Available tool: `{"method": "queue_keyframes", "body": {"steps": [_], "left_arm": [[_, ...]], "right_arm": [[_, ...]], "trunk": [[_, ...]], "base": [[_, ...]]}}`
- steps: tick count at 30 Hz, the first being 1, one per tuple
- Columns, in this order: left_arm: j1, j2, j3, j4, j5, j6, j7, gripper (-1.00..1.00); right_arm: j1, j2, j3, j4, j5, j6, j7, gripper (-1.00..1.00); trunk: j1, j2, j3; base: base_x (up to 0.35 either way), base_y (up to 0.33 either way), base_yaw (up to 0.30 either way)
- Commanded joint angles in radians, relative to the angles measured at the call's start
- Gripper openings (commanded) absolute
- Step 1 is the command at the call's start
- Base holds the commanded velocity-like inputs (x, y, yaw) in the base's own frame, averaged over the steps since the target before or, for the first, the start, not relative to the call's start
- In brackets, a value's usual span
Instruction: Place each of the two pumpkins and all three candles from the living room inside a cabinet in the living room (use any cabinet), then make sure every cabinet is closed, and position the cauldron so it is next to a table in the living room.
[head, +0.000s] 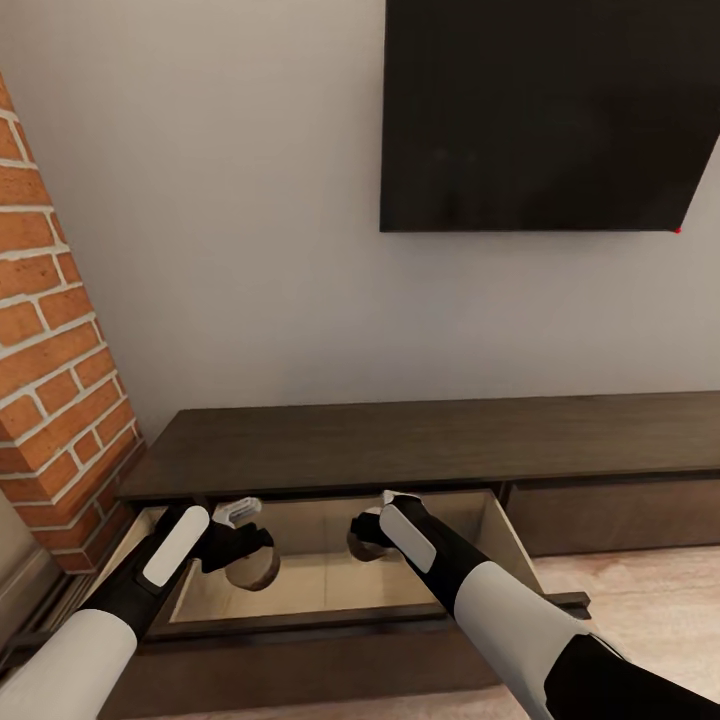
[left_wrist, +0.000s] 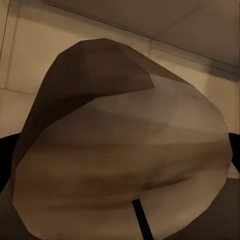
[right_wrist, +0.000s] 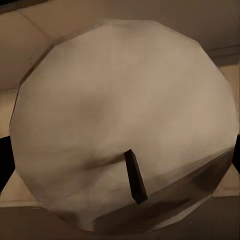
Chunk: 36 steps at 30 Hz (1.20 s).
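In the head view the cabinet (head: 420, 445) runs across the lower half of the frame, a long dark brown unit against a pale wall. Its left drawer (head: 320, 585) is pulled open, showing pale wood insides in the lower centre of the frame. A brick column (head: 50, 380) fills the left edge, and a black screen (head: 545, 110) hangs on the wall in the upper right.

Both arms reach down into the open drawer from the bottom of the frame. The left end effector (head: 245, 560), left of centre, is closed around a short beige-tan candle (head: 252, 570) held above the drawer floor. The right end effector (head: 365, 535), just right of centre, grips a second candle (head: 362, 540), which the wrist largely hides in this view.

In the left wrist view the held candle (left_wrist: 120, 155) takes up most of the frame, its dark wick (left_wrist: 141, 220) at the lower centre and the pale drawer boards behind it. In the right wrist view the other candle (right_wrist: 125, 125) presents its round end face, with a short dark wick (right_wrist: 135, 176) just below centre and the drawer's pale wood around its edges.
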Motion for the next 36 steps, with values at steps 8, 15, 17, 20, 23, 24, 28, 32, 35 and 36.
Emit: {"method": "queue_keyframes", "body": {"steps": [8,15,17,20,23,24,28,32,35,36], "left_arm": [[-0.001,0.001,-0.004,-0.001,0.009,0.0,0.01,-1.0],[-0.001,0.004,-0.004,-0.001,0.008,0.0,0.01,-1.0],[-0.001,0.004,-0.004,-0.001,0.008,0.0,0.011,-1.0],[-0.001,0.004,-0.004,-0.001,0.008,0.0,0.012,-1.0],[-0.001,0.004,-0.004,-0.001,0.007,0.0,0.012,-1.0],[-0.001,0.004,-0.004,-0.001,0.006,0.0,0.012,-1.0],[-0.001,0.003,-0.004,-0.001,0.006,-0.001,0.012,-1.0],[-0.001,0.0,-0.005,-0.001,0.006,-0.001,0.012,-1.0],[-0.001,0.0,-0.005,-0.001,0.006,-0.001,0.012,-1.0],[-0.001,0.0,-0.007,-0.001,0.005,-0.003,0.012,-1.0]], "right_arm": [[-0.001,0.0,0.003,-0.001,-0.006,0.0,-0.006,-1.0],[-0.001,0.0,0.011,-0.001,-0.006,0.003,-0.005,-1.0],[-0.001,0.0,0.03,-0.001,-0.006,0.0,-0.007,-1.0],[-0.001,0.0,0.043,-0.001,-0.008,-0.002,-0.008,-1.0],[-0.001,0.0,0.045,-0.001,-0.01,-0.003,-0.009,-1.0],[-0.001,0.0,0.046,-0.001,-0.01,-0.004,-0.009,-1.0],[-0.001,0.0,0.047,-0.001,-0.012,-0.003,-0.009,-1.0],[-0.001,0.0,0.047,0.001,-0.012,0.004,-0.011,-1.0],[-0.001,0.0,0.047,0.002,-0.013,0.007,-0.012,-1.0],[-0.001,0.0,0.046,0.004,-0.013,0.007,-0.012,-1.0]], "trunk": [[0.0,0.0,-0.001],[0.0,0.0,-0.001],[0.0,0.0,0.001],[0.0,0.0,0.003],[0.0,0.0,0.003],[0.0,0.0,0.004],[0.0,0.0,0.004],[0.002,-0.001,-0.012],[0.003,-0.002,-0.023],[0.004,-0.002,-0.027]], "base": [[0.167,0.0,0.0],[0.085,0.0,0.001],[0.006,0.0,0.093],[0.002,0.0,0.135],[0.0,0.0,0.038],[0.0,0.0,0.01],[0.0,0.0,0.003],[0.0,0.0,0.0],[0.0,0.0,0.0],[0.0,0.0,0.0]]}}
